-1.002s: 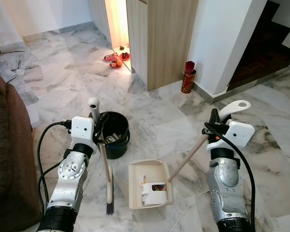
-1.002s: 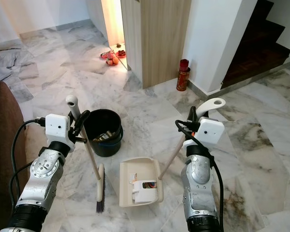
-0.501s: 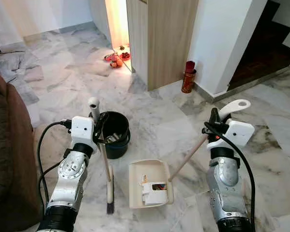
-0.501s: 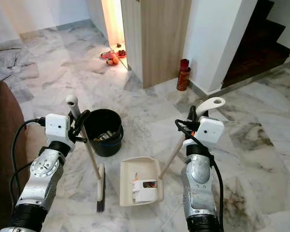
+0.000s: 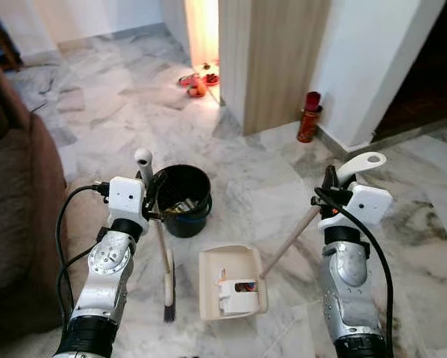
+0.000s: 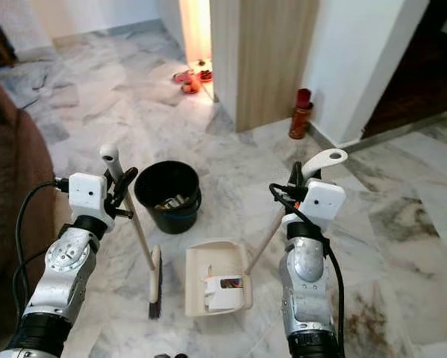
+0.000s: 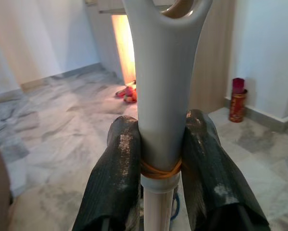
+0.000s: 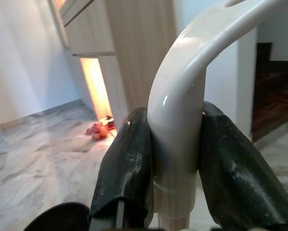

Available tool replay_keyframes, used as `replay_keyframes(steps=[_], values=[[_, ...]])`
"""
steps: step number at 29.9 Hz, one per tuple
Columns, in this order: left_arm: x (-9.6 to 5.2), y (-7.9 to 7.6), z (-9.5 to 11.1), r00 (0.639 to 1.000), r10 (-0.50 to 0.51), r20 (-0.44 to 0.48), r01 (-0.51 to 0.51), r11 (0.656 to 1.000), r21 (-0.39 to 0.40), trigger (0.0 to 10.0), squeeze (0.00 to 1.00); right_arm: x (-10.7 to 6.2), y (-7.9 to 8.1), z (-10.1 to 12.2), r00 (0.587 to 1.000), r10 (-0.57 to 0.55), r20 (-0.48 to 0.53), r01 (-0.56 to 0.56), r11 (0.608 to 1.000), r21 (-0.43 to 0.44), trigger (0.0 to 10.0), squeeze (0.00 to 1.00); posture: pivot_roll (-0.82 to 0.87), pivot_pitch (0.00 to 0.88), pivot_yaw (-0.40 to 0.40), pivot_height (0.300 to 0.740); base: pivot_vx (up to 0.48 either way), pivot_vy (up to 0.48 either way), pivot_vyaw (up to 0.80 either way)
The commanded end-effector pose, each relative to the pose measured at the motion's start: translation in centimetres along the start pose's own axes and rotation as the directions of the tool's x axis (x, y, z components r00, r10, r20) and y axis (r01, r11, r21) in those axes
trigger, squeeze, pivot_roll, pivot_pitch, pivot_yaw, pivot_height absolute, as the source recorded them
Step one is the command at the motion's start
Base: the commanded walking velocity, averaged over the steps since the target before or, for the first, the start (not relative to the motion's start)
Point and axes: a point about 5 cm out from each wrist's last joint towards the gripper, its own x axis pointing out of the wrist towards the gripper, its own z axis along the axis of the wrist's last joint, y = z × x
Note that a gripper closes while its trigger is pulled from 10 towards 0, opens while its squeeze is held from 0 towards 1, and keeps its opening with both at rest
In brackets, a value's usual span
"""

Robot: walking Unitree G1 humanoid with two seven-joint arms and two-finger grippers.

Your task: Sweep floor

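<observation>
Left gripper: clamped on grey-handled broom
Right gripper: clamped on cream plastic dustpan – inside label perhaps printed, unreadable

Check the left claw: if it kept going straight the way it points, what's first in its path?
Way looks free, depth unclear. The left claw, shut on the broom handle, points over open marble floor; the wooden partition stands far beyond.
</observation>
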Motion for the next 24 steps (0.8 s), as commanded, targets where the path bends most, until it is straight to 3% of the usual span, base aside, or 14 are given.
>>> replay_keyframes(steps=[1,16,24], values=[[0.11,0.45,0.87,0.999,0.011,0.039,-0.012,1.0,0.022,10.0,0.0,0.5,0.58,0.91,0.999,0.019,0.04,-0.02,1.0,0.009,10.0,0.0,0.0,0.079,0.05,0.74,0.0,0.0,0.58],[0.12,0.38,0.82,0.999,0.011,0.038,-0.012,1.0,0.02,10.0,0.0,0.46,0.47,0.81,0.999,0.018,0.033,-0.018,1.0,0.012,10.0,0.0,0.0,0.079,0.051,0.74,0.0,0.0,0.53],[0.09,0.4,0.82,0.999,0.013,0.036,-0.014,1.0,0.02,10.0,0.0,0.45,0.56,0.77,0.999,0.02,0.03,-0.021,1.0,0.019,10.0,0.0,0.0,0.084,0.049,0.74,0.0,0.0,0.0]])
